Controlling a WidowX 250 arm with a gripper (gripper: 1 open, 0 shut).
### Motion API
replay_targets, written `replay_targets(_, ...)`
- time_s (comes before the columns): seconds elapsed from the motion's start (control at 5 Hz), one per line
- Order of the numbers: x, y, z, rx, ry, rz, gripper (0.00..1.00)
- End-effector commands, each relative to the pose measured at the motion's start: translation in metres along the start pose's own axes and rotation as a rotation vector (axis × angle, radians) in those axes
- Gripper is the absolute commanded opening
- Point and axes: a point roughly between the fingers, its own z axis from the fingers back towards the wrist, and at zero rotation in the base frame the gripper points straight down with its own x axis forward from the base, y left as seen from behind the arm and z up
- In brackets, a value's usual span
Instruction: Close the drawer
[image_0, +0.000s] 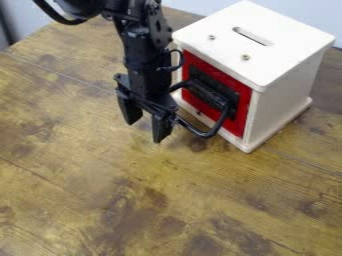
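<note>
Pincer fingers apart, pointing down over the bench, nothing between them. Drawer sits at your two o'clock in view, in the cream casing, looks about flush. Its loop handle sticks out toward the pincer, long axis running roughly ten to four. If it needs more, push toward two to three o'clock.

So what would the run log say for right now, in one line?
drawer: looks shut, red front flush | pincer: pointing down beside the black handle | cube: upright on wooden table
</note>
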Motion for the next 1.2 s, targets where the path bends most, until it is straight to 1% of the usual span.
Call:
replay_targets(0.0, 0.022, 0.004, 0.027, 0.021, -0.106, -0.001, 0.0)
replay_targets(0.6, 0.027, 0.004, 0.039, 0.033, -0.16, -0.009, 0.0)
replay_targets(1.0, 0.031, 0.003, 0.048, 0.036, -0.187, -0.014, 0.0)
